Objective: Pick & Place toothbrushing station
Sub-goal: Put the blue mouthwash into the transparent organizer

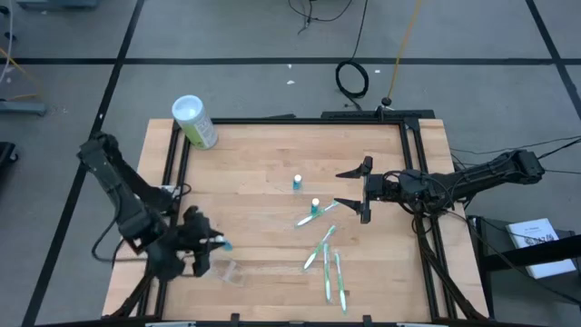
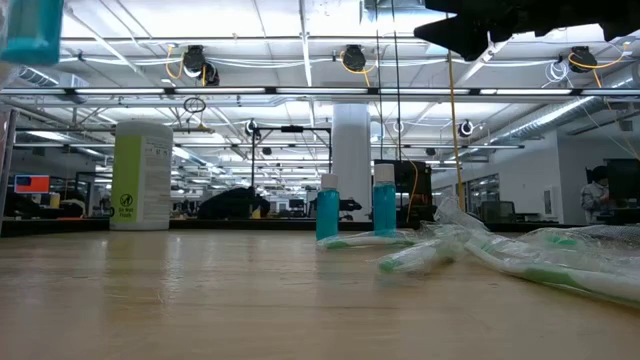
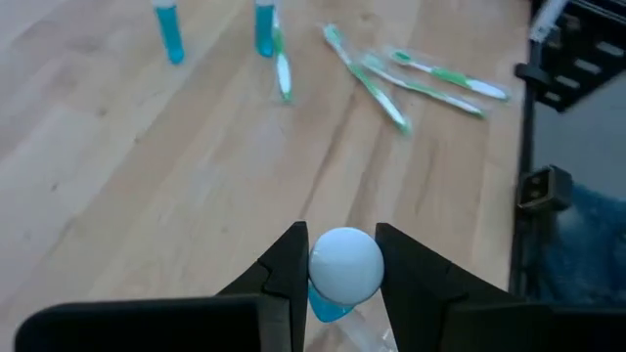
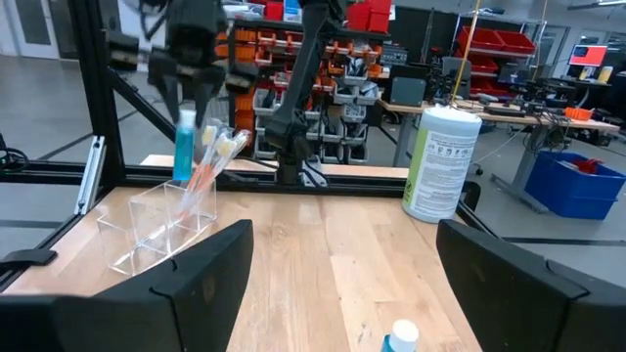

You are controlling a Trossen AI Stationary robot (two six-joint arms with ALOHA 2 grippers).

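Left gripper (image 3: 337, 269) is clamped on a tiny blue tube (image 3: 342, 274), holding it right over the clear holder (image 4: 161, 223) near the table's front-left corner. Right gripper (image 1: 360, 191) hovers spread wide near the toothbrushes (image 1: 325, 259) and the other two tubes (image 1: 306, 194).

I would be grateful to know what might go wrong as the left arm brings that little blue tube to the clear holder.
1. The left hand pinches the small blue tube with a white cap only near its top, so it may swing or slip.
2. Orange-accented toothbrushes already lean in the clear plastic holder; the tube may catch them.
3. The holder looks light and could tip if bumped.
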